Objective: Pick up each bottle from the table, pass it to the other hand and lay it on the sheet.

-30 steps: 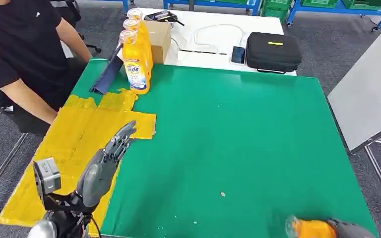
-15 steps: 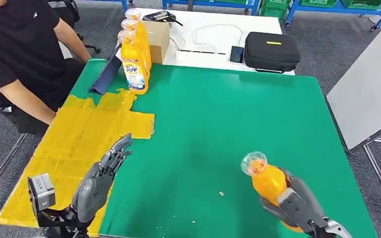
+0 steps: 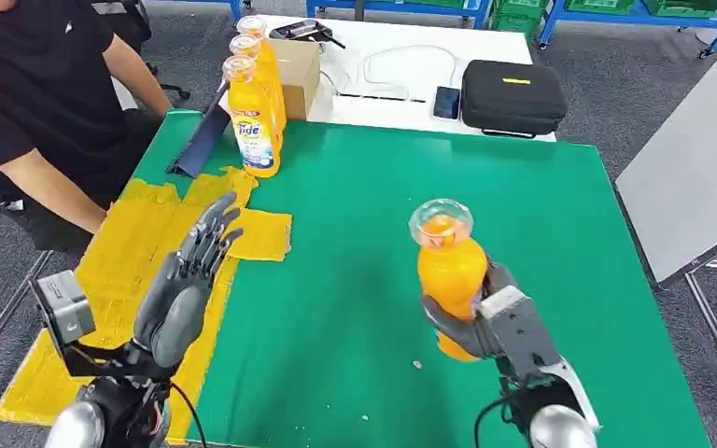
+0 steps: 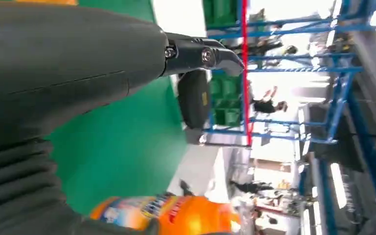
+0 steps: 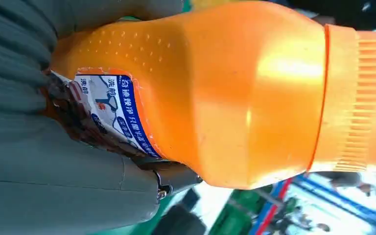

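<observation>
Green table: right hand has raised its gripped bottle toward the left hand, fingers spread, handover imminent.

The bottle's lower middle is partly hidden by the right hand in the head view, and in the right wrist view its cap end runs off the frame edge while part of its label is covered by the hand. In the left wrist view the bottle is cut by the frame edge, its print too blurred to read. The person is cut off at the frame's top and left. Of the three bottles in a row, the rear two are mostly hidden behind the front one.
</observation>
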Robot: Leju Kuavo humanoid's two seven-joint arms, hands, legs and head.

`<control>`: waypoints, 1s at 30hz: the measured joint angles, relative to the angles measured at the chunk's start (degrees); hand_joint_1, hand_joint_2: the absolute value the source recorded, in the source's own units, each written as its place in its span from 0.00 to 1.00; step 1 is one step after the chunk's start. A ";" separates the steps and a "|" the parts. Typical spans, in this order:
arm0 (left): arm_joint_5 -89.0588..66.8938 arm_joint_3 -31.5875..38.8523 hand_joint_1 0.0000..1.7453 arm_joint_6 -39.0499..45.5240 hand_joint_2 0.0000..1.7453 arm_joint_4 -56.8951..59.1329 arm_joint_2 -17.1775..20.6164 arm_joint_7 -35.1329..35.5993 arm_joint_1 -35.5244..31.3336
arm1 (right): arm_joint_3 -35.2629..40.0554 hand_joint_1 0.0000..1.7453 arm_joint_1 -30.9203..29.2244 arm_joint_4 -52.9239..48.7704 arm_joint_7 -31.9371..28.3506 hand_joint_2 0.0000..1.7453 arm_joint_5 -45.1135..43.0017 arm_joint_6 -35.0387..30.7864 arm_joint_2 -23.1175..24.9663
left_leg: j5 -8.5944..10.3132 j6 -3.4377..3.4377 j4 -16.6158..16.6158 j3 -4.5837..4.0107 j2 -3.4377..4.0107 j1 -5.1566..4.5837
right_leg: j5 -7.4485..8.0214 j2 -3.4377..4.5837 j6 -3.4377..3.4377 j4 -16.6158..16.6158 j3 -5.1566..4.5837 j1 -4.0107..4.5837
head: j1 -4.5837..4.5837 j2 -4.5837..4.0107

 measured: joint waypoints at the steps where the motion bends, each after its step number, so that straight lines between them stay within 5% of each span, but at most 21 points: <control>1: -0.06 -0.41 0.00 0.48 1.00 0.04 -0.06 -0.06 -0.50 | 0.95 1.00 -0.73 1.28 -0.28 1.00 -0.09 -0.65 0.02 | 0.00 0.00 0.00 0.00 -0.02 0.00 | 0.00 -0.01 0.00 0.00 0.01 -0.01 | 0.00 0.00; 13: 2.75 -3.89 0.00 4.46 1.00 0.92 -0.09 -3.89 -2.23 | 11.20 1.00 -9.17 10.53 0.48 1.00 4.20 -4.02 -0.87 | -0.01 0.00 0.01 -0.14 -0.09 -0.02 | 0.01 -0.05 0.02 0.02 -0.14 -0.03 | -0.02 0.00; 30: 3.04 -5.75 0.00 5.48 1.00 1.38 0.13 -3.96 -2.44 | 15.06 1.00 -12.15 13.74 1.86 1.00 7.94 -6.14 -2.12 | 0.00 0.00 0.02 -0.20 -0.12 -0.03 | 0.01 -0.07 0.02 0.02 -0.18 -0.04 | -0.04 0.00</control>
